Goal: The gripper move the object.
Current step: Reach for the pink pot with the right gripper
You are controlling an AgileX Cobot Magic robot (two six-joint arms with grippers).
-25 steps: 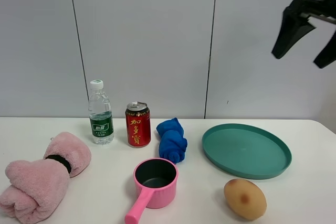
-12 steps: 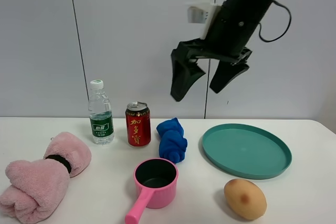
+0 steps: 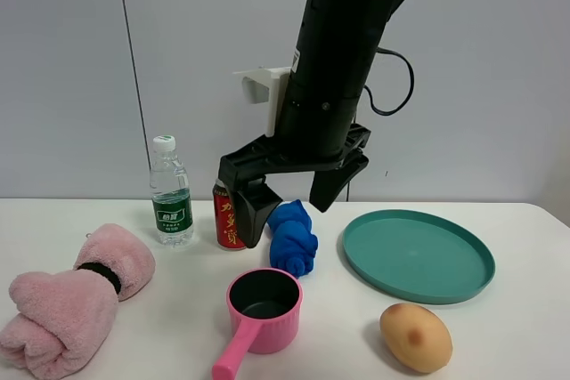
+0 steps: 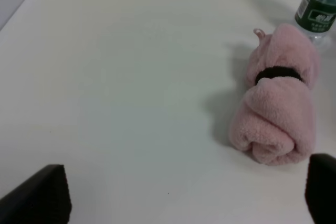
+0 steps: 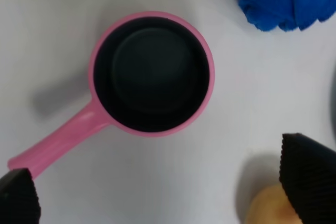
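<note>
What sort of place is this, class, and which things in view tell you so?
Probably a robot lab test bench, not a home: a bare white table against plain wall panels, a black robot arm overhead, and unrelated props like a toy pink saucepan and a teal plate.

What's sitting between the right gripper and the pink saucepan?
Nothing visible. The open gripper hangs above the saucepan, and the right wrist view looks straight down into it. The can and blue cloth stand behind the saucepan, out of the path.

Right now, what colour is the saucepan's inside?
The saucepan is nearly black inside; clearest in the right wrist view.
</note>
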